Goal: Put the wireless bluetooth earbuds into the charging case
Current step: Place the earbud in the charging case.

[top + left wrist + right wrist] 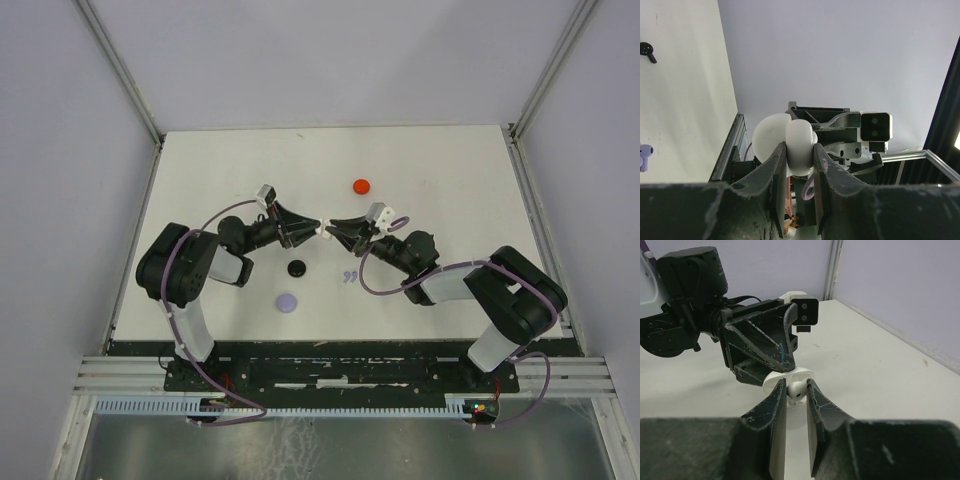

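Note:
My left gripper [800,150] is shut on the white charging case [790,142], held above the table with its lid open. My right gripper [796,385] meets it tip to tip and is shut on a white earbud [797,388], which sits right at the case's open face [790,374]. In the top view both grippers, left [316,230] and right [331,229], join at mid-table. A lavender pair of earbuds [349,276] lies on the table just in front of them. The left wrist view also catches a black earbud [647,50] and a lavender one [644,155].
Three round discs lie on the white table [450,180]: a red one [361,186] behind the grippers, a black one [296,268] and a lavender one [288,301] in front of the left gripper. Grey walls enclose the table on three sides.

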Robot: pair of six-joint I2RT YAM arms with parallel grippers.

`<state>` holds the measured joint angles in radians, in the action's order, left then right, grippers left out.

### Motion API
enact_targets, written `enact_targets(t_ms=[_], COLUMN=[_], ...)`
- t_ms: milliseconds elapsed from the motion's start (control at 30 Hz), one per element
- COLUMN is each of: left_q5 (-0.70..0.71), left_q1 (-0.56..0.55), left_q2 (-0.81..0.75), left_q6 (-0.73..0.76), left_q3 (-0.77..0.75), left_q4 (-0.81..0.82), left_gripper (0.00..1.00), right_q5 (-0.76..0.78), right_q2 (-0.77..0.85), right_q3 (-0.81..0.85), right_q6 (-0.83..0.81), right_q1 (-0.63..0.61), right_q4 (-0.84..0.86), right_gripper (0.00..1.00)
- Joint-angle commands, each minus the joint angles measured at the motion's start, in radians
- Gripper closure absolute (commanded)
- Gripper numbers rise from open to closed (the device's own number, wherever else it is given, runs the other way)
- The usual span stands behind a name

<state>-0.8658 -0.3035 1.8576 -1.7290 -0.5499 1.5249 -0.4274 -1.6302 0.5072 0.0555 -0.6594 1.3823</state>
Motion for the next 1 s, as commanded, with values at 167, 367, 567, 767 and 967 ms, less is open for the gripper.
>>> enact_targets(t_ms=[167,367,567,767,967], left_q5=[0.012,0.016,0.015,-0.007,-0.050], left_q1=[-0.003,-0.002,-0.002,-0.002,-0.002], left_q2=[-0.014,0.015,0.051,0.063,0.052], left_q6=[-0.034,-0.021,0.001,0.023,0.104], left_q3=[-0.038,-0.044,-0.042,-0.035,-0.035], left_q4=[0.202,0.205,0.203,0.202,0.148], left_gripper=[0.97,0.97,0.97,0.97,0.97], right_q5=[0.004,0.017,0.128,0.504,0.618], right_q2=[0.036,0.093,0.198,0.418,0.377], right_q3=[-0.019,-0.031,-0.045,0.216,0.437], right_q6=[0.038,0.051,0.046,0.114,0.072], right_q1=[-0.003,-0.003,-0.004,-0.003,-0.001], right_q4=[0.043,0.019,-0.040,-0.944,-1.415], right_gripper=[0.61,0.37,0.31,0.33,0.29])
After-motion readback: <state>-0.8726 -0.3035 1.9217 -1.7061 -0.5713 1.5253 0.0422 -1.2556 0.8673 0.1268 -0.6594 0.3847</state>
